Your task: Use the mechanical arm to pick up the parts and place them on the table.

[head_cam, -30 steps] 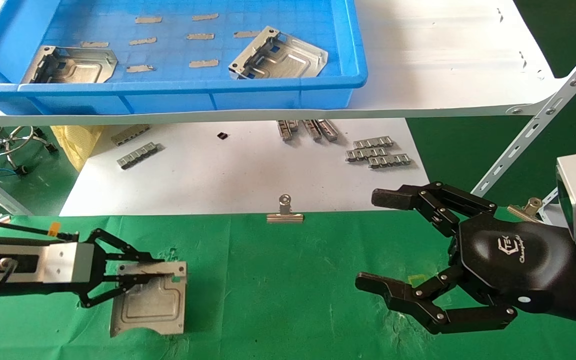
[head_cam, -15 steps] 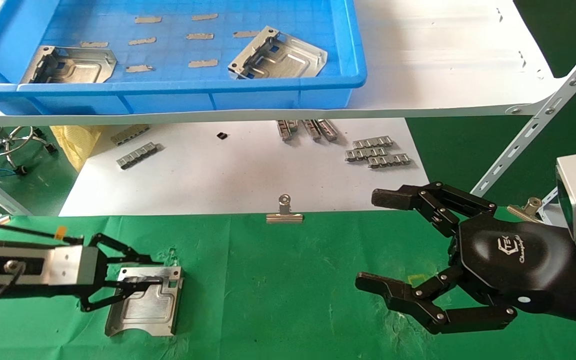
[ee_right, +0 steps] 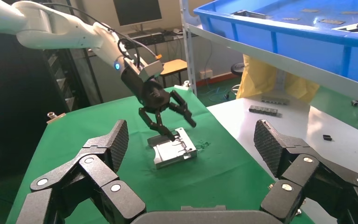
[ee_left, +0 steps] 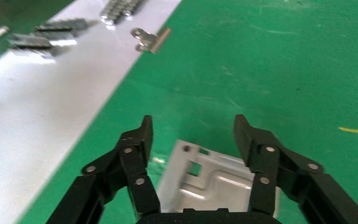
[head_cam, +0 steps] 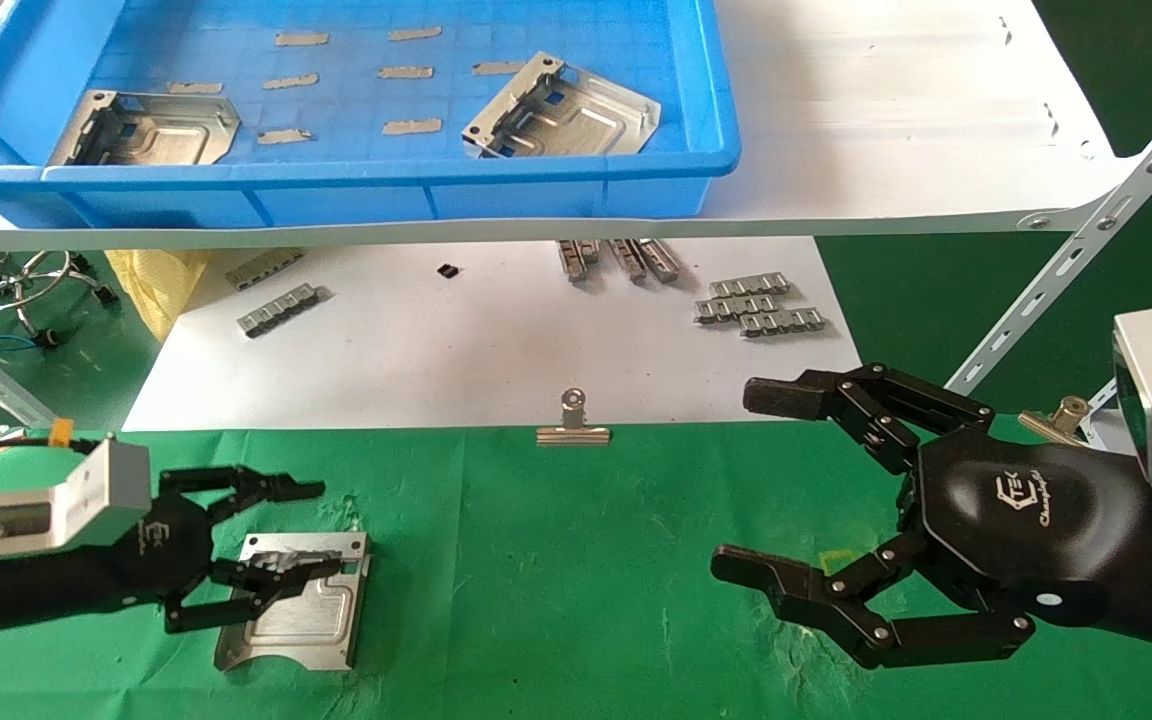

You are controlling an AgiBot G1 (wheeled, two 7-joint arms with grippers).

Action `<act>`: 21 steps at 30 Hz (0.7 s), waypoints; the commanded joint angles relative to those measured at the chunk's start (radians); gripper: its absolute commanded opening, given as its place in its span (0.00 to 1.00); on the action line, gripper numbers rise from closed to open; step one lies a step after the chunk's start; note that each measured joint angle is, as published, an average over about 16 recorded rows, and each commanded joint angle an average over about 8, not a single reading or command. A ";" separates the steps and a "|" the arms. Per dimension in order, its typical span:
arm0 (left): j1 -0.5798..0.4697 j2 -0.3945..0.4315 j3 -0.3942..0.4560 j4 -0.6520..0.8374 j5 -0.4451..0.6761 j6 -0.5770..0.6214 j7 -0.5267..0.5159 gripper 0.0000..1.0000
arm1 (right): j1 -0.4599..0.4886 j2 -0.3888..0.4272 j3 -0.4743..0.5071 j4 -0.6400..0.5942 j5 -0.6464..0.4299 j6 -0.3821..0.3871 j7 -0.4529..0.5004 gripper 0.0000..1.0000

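The left gripper [head_cam: 271, 545] hangs half open over one part [head_cam: 296, 603] lying flat on the table [head_cam: 556, 600] at 8 o'clock. The right gripper [head_cam: 751, 480] waits at 4 o'clock, fingers splayed, empty. Two more parts [head_cam: 564, 110] lie in the blue bin [head_cam: 556, 185] at 11 o'clock.

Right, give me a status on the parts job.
Done: one part lies flat on the green table. In hand: nothing; the left gripper is open over that part, and the right gripper hovers open, empty. Left: two parts in the blue bin.
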 commanded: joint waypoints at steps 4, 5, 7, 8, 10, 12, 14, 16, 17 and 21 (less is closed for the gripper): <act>0.010 -0.004 -0.004 -0.002 -0.012 -0.001 -0.008 1.00 | 0.000 0.000 0.000 0.000 0.000 0.000 0.000 1.00; 0.009 -0.003 -0.004 -0.004 -0.010 -0.001 -0.007 1.00 | 0.000 0.000 0.000 0.000 0.000 0.000 0.000 1.00; 0.008 -0.004 -0.007 -0.012 -0.006 -0.002 -0.009 1.00 | 0.000 0.000 0.000 0.000 0.000 0.000 0.000 1.00; 0.009 -0.004 -0.010 -0.019 -0.005 -0.003 -0.012 1.00 | 0.000 0.000 0.000 0.000 0.000 0.000 0.000 1.00; 0.017 -0.008 -0.021 -0.037 -0.009 -0.004 -0.026 1.00 | 0.000 0.000 0.000 0.000 0.000 0.000 0.000 1.00; 0.028 -0.012 -0.036 -0.064 -0.013 -0.007 -0.045 1.00 | 0.000 0.000 0.000 0.000 0.000 0.000 0.000 1.00; 0.041 -0.017 -0.054 -0.097 -0.017 -0.010 -0.068 1.00 | 0.000 0.000 0.000 0.000 0.000 0.000 0.000 1.00; 0.054 -0.023 -0.073 -0.132 -0.022 -0.014 -0.092 1.00 | 0.000 0.000 0.000 0.000 0.000 0.000 0.000 1.00; 0.061 -0.026 -0.083 -0.150 -0.024 -0.015 -0.105 1.00 | 0.000 0.000 0.000 0.000 0.000 0.000 0.000 1.00; 0.089 -0.037 -0.122 -0.220 -0.034 -0.022 -0.154 1.00 | 0.000 0.000 0.000 0.000 0.000 0.000 0.000 1.00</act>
